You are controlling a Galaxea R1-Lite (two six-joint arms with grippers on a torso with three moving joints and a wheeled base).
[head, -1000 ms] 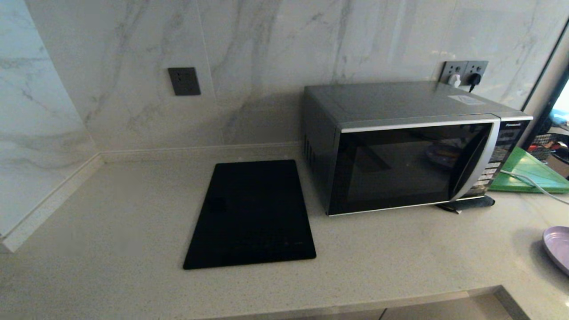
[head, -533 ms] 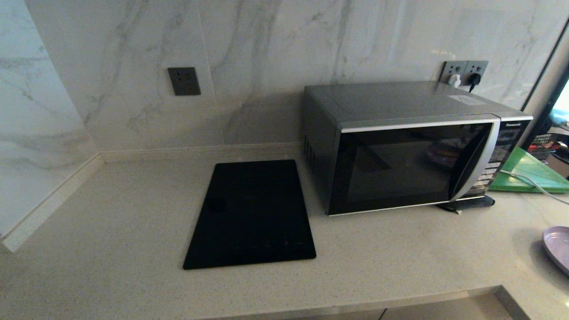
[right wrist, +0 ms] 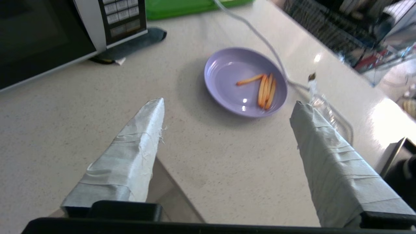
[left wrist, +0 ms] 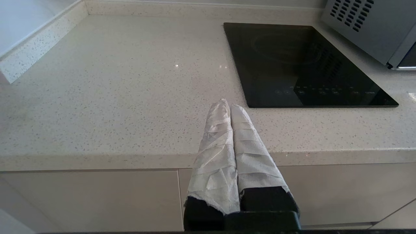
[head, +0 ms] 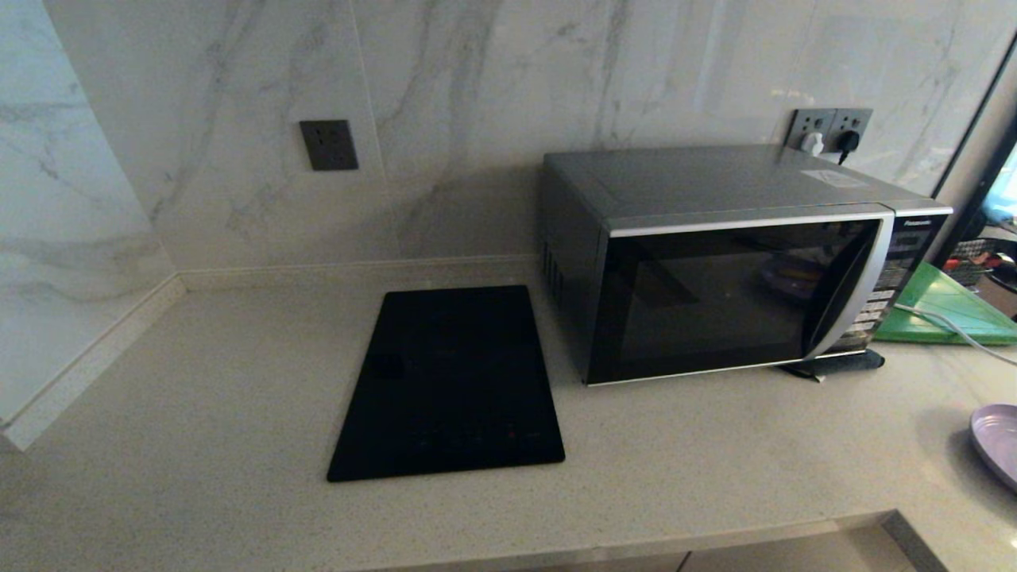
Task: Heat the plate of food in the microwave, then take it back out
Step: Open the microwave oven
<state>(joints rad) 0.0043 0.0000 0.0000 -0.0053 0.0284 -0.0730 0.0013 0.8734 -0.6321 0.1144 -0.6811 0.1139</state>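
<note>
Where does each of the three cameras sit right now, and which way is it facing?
Head: high, facing forward-down at the microwave and cooktop; no arm shows.
Left wrist: behind the shut left gripper, low at the counter edge, facing the cooktop.
Right wrist: behind the open right gripper, above the plate of food.
Shared: head and right wrist both show plate and microwave.

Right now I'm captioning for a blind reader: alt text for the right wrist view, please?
The open right gripper hovers above a counter, short of a lavender plate of food holding orange sticks. The microwave is off to one side.
</note>
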